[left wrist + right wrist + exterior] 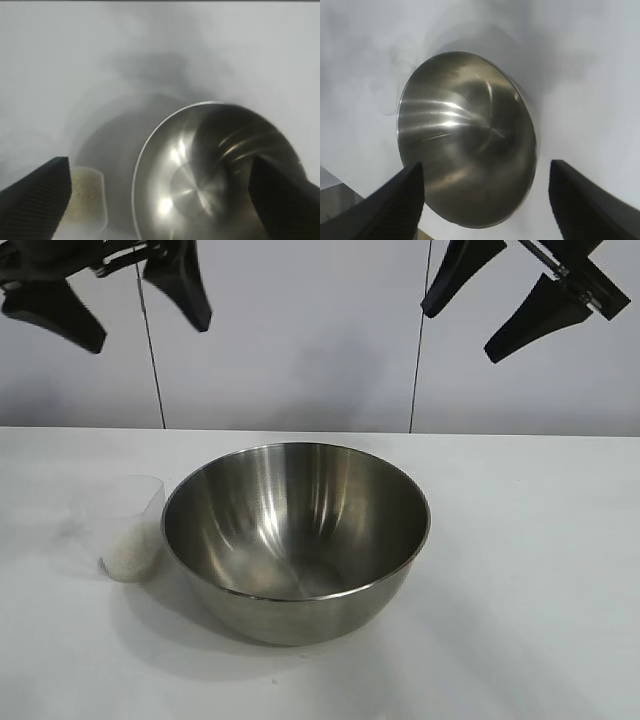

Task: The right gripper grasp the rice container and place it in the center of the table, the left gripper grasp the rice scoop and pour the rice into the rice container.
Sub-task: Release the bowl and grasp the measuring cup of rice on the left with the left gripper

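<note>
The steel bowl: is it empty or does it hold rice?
Empty. The steel bowl shows bare metal inside; the rice sits in the scoop.

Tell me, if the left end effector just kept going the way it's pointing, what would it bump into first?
Probably the rice container: it lies ahead between the open fingers of the left end effector. The rice scoop sits near one finger, so depth leaves some doubt.

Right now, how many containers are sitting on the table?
2. The steel bowl sits mid-table, empty. The small plastic cup holding rice stands right beside it on the left arm's side. Nothing else shows.
</note>
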You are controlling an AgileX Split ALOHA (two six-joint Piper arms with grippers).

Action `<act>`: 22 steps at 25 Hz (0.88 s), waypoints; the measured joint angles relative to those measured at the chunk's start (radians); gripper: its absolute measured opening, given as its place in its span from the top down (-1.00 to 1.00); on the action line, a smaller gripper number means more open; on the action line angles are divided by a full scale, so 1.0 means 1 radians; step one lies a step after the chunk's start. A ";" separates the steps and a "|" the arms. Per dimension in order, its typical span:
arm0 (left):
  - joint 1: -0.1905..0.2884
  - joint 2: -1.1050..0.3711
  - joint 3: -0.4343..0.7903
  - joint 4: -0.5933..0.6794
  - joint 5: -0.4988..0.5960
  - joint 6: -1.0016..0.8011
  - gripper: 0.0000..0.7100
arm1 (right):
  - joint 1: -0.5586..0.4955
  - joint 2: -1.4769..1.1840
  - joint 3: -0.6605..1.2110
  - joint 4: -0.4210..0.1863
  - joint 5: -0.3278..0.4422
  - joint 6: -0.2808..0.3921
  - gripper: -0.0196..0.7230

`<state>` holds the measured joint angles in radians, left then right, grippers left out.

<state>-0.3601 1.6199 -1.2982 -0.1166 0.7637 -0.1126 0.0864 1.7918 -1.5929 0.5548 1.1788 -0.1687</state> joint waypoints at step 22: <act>0.025 -0.056 1.102 0.047 -1.802 0.157 -0.84 | 0.000 0.000 0.000 -0.008 -0.002 0.000 -0.36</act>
<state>-0.3348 1.5638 -0.1957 -0.0692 -1.0387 0.0442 0.0864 1.7918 -1.5929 0.5464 1.1769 -0.1687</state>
